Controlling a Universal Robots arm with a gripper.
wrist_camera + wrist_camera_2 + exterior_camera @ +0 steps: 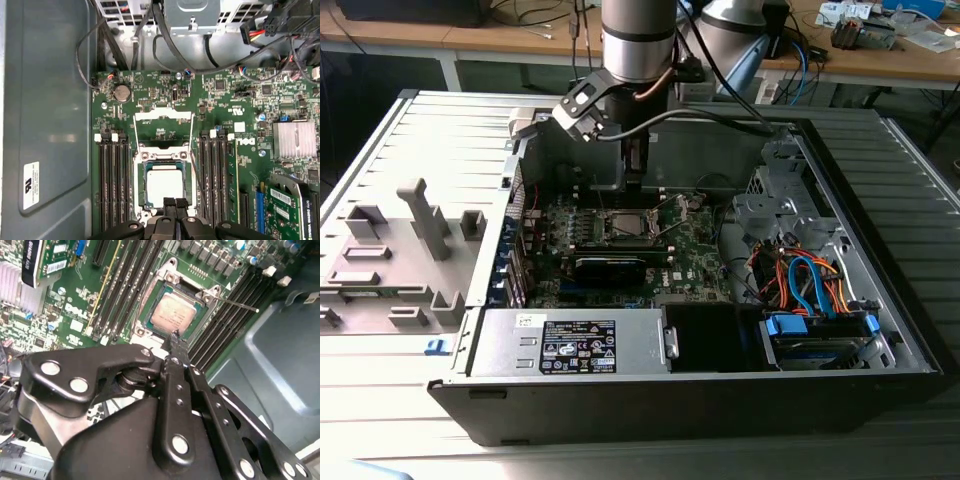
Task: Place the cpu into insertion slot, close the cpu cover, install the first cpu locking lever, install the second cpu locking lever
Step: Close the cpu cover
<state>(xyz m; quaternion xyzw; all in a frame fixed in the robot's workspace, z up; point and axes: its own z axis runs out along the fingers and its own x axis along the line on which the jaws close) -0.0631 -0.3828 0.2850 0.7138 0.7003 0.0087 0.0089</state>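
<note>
Fingers [170,203] pressed together, seemingly empty, over edge of cpu [164,184] seated in insertion slot [142,186]; cpu cover [163,116] flipped open.

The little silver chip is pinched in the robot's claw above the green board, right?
Not quite. The cpu is not pinched in the claw. It lies flat in the insertion slot on the green board, as the first wrist view shows. The gripper is above the board at the slot's edge, its fingers shut on nothing.
</note>
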